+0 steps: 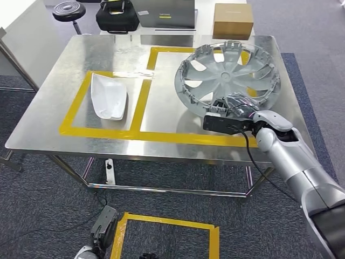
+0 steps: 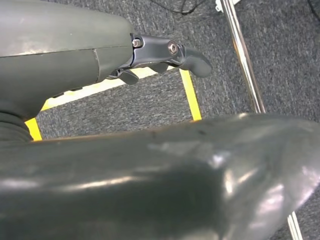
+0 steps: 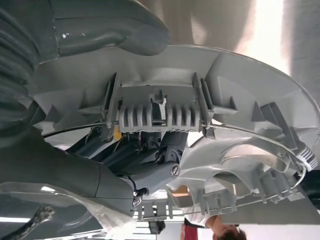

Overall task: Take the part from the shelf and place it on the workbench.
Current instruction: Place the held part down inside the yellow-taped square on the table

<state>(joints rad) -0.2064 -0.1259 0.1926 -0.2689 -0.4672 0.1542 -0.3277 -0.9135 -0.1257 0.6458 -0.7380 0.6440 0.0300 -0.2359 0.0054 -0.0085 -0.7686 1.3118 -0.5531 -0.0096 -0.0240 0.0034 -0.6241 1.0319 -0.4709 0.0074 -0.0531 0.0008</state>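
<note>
The right hand (image 1: pixel 228 110) grips the near rim of the big grey wheel cover (image 1: pixel 228 73), thumb on one side & fingers (image 3: pixel 151 155) tucked under it. The cover is held tilted above the shiny tabletop (image 1: pixel 53 113), over the right yellow tape box (image 1: pixel 140 105). A white curved part (image 1: pixel 108 96) lies in the left box. The left hand (image 2: pixel 162 55) hangs low over the grey carpet (image 1: pixel 40 189), fingers a bit apart, holding nothing
</note>
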